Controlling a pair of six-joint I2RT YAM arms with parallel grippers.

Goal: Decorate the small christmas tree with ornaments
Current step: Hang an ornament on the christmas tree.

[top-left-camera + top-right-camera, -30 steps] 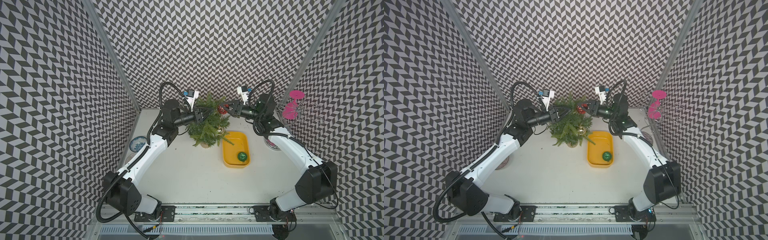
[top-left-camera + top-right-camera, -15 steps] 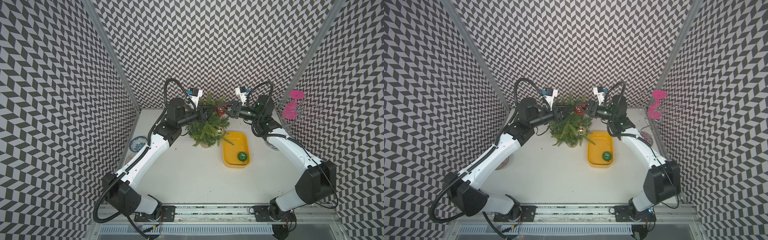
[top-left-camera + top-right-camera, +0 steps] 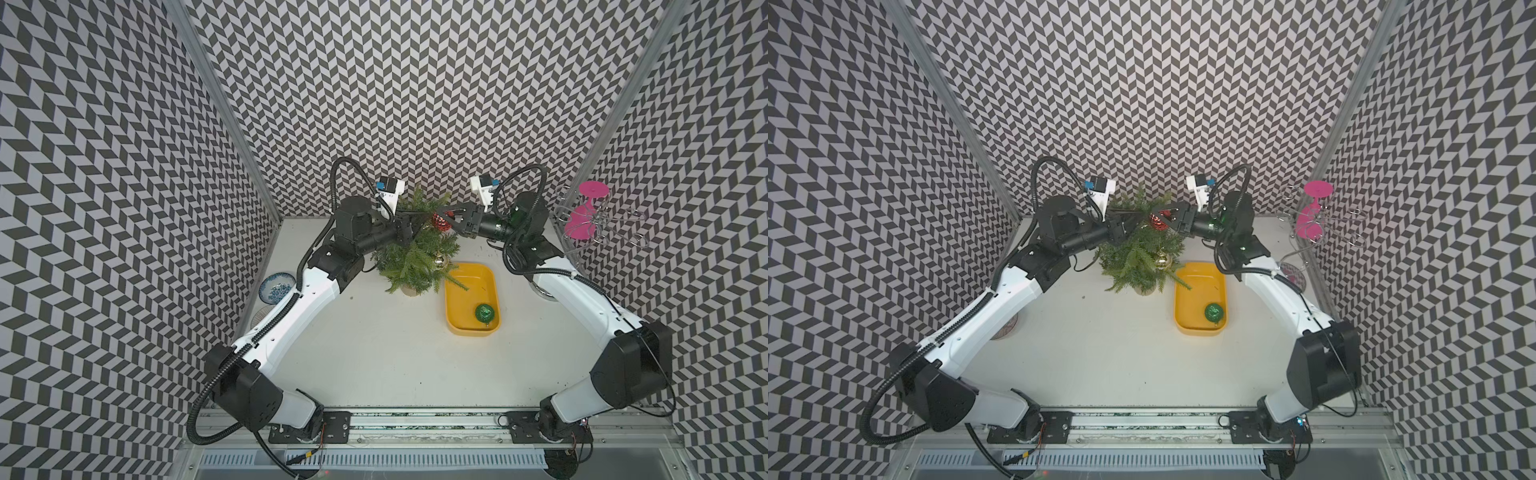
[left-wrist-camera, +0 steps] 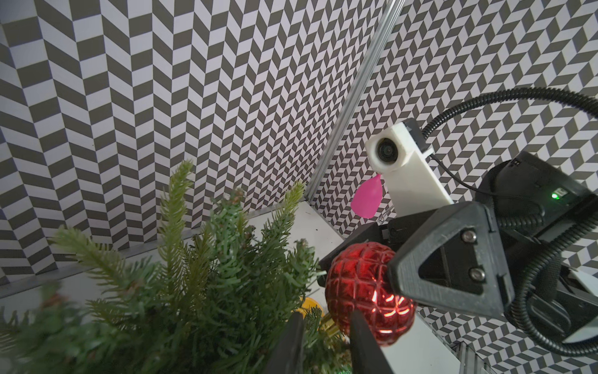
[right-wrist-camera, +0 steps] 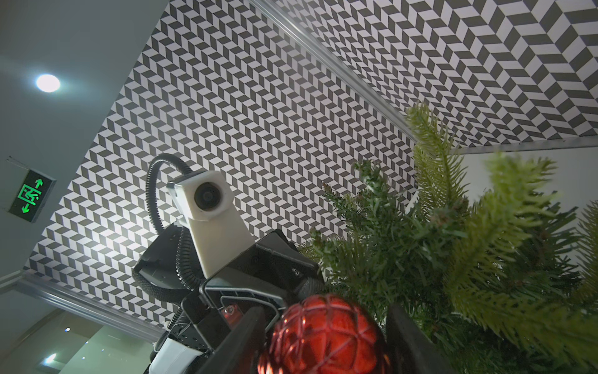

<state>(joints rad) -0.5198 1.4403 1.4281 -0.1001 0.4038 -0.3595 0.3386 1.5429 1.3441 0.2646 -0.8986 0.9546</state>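
1. The small christmas tree [image 3: 415, 257] stands upright at the back of the table, its pale pot just beside a yellow tray [image 3: 469, 286].
2. The right gripper [image 3: 448, 217] clasps the red ornament [image 3: 440, 222] against the tree's upper branches.
3. The left gripper [image 3: 413, 222] reaches into the foliage from the opposite side, its tips at the red ornament.
4. A gold ornament [image 3: 438, 261] hangs on the tree.
5. A green ornament [image 3: 485, 312] lies in the tray.

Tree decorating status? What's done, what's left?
Done: gold bauble looks hung on the tree. In hand: right claw grips the red bauble against the top branches, not yet released. To do: green bauble sits in the yellow tray.
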